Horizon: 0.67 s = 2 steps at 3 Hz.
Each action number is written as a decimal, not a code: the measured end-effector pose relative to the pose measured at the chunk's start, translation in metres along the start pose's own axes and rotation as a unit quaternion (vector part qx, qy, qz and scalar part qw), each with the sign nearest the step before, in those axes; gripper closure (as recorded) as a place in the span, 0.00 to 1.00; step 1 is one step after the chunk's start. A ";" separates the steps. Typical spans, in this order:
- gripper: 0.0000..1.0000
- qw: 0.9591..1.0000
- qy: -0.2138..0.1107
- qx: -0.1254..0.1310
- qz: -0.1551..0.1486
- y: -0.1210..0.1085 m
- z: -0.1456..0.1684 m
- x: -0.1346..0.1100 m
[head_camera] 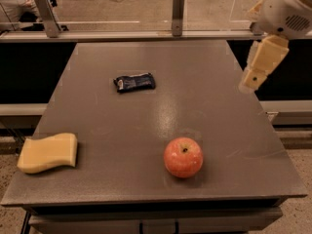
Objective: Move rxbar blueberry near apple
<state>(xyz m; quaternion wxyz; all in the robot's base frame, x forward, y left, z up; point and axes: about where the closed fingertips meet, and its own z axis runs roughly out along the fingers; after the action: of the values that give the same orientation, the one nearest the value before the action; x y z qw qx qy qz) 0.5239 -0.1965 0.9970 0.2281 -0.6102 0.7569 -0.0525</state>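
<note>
Gripper (249, 81) hovers above the right edge of the desk (214, 96), open and empty, rxbar blueberry (134, 82) toward the far edge, apple (183, 157) near the front edge.

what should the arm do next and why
Probably swing the tool across toward the dark navy crinkly snack bar: it hangs above the right edge of the grey table, far from the bar, which lies untouched at the back, well apart from the round red apple near the front.
</note>
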 end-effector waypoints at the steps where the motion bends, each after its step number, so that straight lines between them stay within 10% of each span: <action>1: 0.00 0.998 -0.048 0.000 -0.042 -0.042 0.010 -0.046; 2: 0.00 0.992 -0.099 -0.021 -0.076 -0.063 0.038 -0.105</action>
<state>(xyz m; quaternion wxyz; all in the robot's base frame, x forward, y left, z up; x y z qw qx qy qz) 0.6117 -0.1048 1.0153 0.2848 -0.6724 0.6832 0.0069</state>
